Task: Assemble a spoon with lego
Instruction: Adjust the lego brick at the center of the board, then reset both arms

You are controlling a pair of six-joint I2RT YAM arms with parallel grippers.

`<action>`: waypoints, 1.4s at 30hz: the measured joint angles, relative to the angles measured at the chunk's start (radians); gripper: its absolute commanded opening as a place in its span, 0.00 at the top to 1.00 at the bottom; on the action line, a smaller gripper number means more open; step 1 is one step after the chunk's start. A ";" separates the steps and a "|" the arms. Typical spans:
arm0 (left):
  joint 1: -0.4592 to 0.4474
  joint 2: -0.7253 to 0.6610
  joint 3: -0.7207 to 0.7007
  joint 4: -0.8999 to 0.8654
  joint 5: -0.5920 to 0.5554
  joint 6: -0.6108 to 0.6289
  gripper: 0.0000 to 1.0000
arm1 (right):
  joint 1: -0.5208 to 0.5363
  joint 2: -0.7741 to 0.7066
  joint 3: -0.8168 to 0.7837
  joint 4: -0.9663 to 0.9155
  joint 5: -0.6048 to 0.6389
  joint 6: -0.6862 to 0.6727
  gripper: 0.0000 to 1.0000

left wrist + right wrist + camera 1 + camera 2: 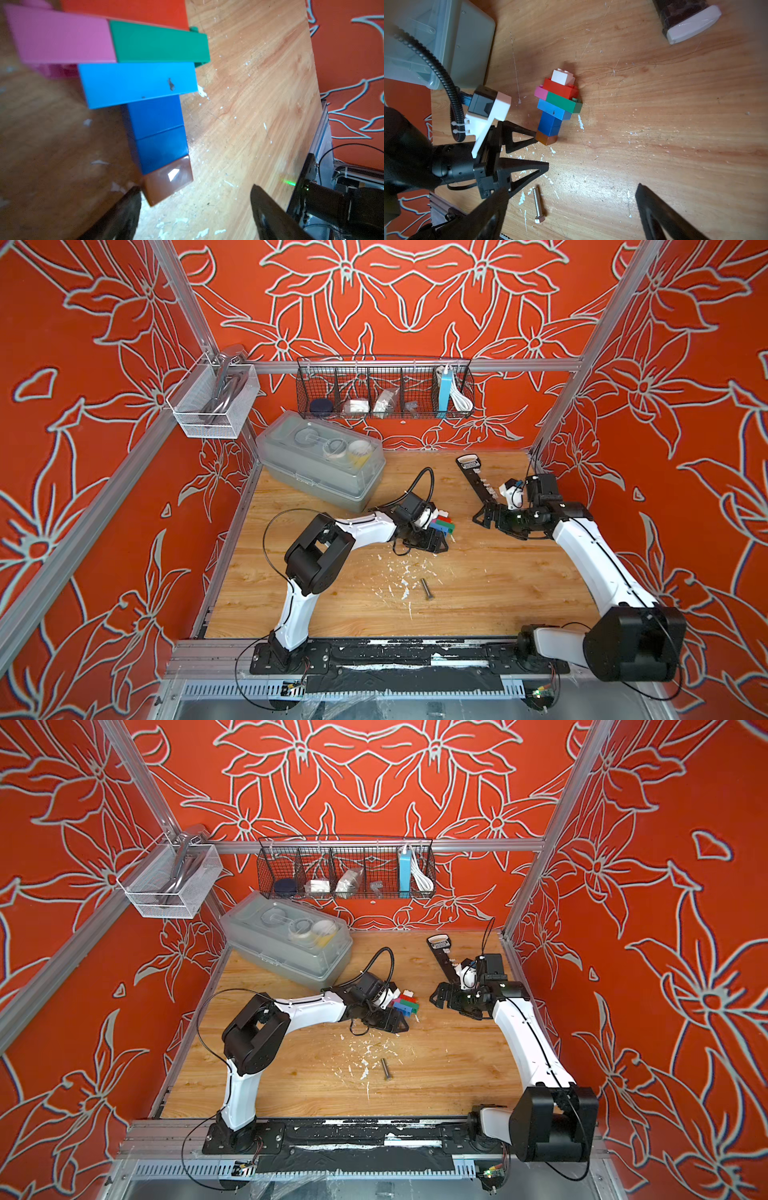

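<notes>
The spoon (557, 104) lies flat on the wooden table (498, 572). It is built from lego: a white top, then red, pink, green and light blue bricks, and a blue stem ending in brown. It shows in both top views (442, 524) (405, 1003) and close up in the left wrist view (141, 83). My left gripper (449, 542) (542, 150) (195, 189) stands open at the stem's brown end (168, 180). One fingertip (534, 137) is right against that end. My right gripper (478, 519) (572, 188) is open and empty, off to the spoon's right.
A grey metal bolt (427, 589) (538, 205) lies among white flecks nearer the table's front. A long black strip (478, 485) lies at the back right by my right arm. A lidded grey plastic box (320, 460) stands at the back left. Wire baskets (384, 387) hang on the back rail.
</notes>
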 measured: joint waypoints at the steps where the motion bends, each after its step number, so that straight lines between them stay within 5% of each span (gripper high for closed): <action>1: -0.007 0.000 -0.001 0.009 -0.005 -0.007 0.19 | 0.000 0.000 0.000 0.000 -0.003 0.000 0.00; 11: -0.038 -0.001 0.030 0.035 -0.046 -0.028 0.15 | -0.011 -0.049 -0.021 0.010 0.032 -0.005 0.00; 12: -0.038 -0.018 0.012 0.034 -0.058 -0.028 0.02 | -0.014 -0.068 -0.039 0.023 0.055 -0.003 0.00; 17: -0.001 -0.287 -0.227 0.028 -0.139 -0.024 0.02 | -0.026 -0.217 -0.211 0.192 0.211 -0.013 0.00; 22: 0.268 -0.834 -0.629 0.203 -0.307 0.058 0.02 | -0.026 -0.424 -0.610 0.631 0.463 -0.058 0.00; 26: 0.483 -1.036 -0.855 0.350 -0.458 0.190 0.02 | -0.026 -0.395 -0.900 1.004 0.629 -0.086 0.00; 31: 0.643 -0.969 -1.071 0.574 -0.620 0.282 0.02 | -0.026 -0.110 -0.939 1.372 0.695 -0.166 0.00; 34: 0.689 -0.817 -1.175 0.777 -0.640 0.314 0.02 | -0.016 0.108 -0.862 1.536 0.673 -0.232 0.00; 37: 0.716 -0.623 -1.140 0.843 -0.607 0.347 0.02 | 0.026 0.162 -0.793 1.570 0.671 -0.283 0.00; 42: 0.727 -0.620 -1.081 0.940 -0.561 0.364 0.02 | 0.042 0.151 -0.773 1.605 0.669 -0.318 0.00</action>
